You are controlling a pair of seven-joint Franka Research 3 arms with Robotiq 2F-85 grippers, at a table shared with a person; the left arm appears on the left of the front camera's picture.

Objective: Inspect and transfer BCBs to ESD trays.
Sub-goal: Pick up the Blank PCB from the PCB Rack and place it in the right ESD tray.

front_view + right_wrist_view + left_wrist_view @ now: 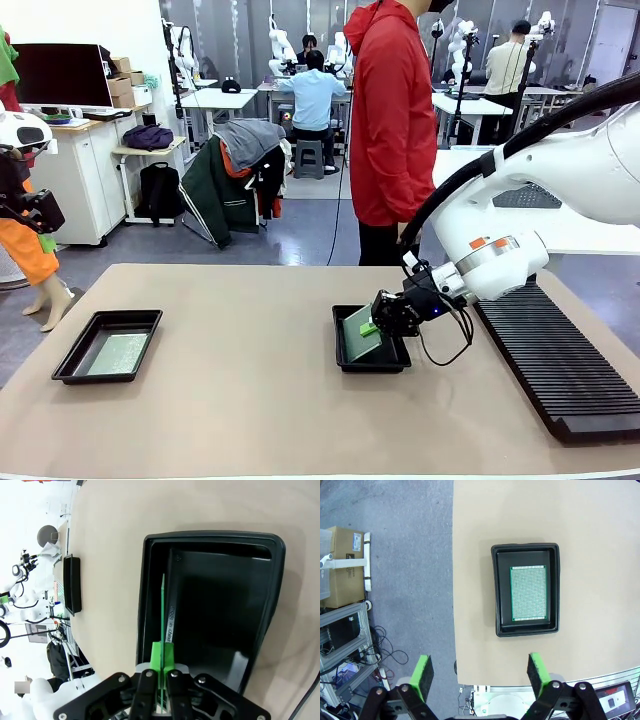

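Green pads of the right end effector (371, 328) pinch a thin green rectangular circuit board (359, 331), which it holds tilted on edge inside the glossy black plastic tray (372, 364) near the middle of the tan bench (250, 400). The white right arm (560, 190) comes in from the right side, bends down at the wrist and points its black fingers leftward over the tray, just beside the long black ribbed rack (560, 365). In the right wrist view the board (163, 610) stands edge-on along the tray's (150, 605) left wall, with the pads clamped on its lower end. The left end effector (480, 672) hangs high with its jaws spread wide and empty, looking straight down on a second black tray (526, 550) where another green board with a pale speckled face (528, 593) lies flat on the floor.
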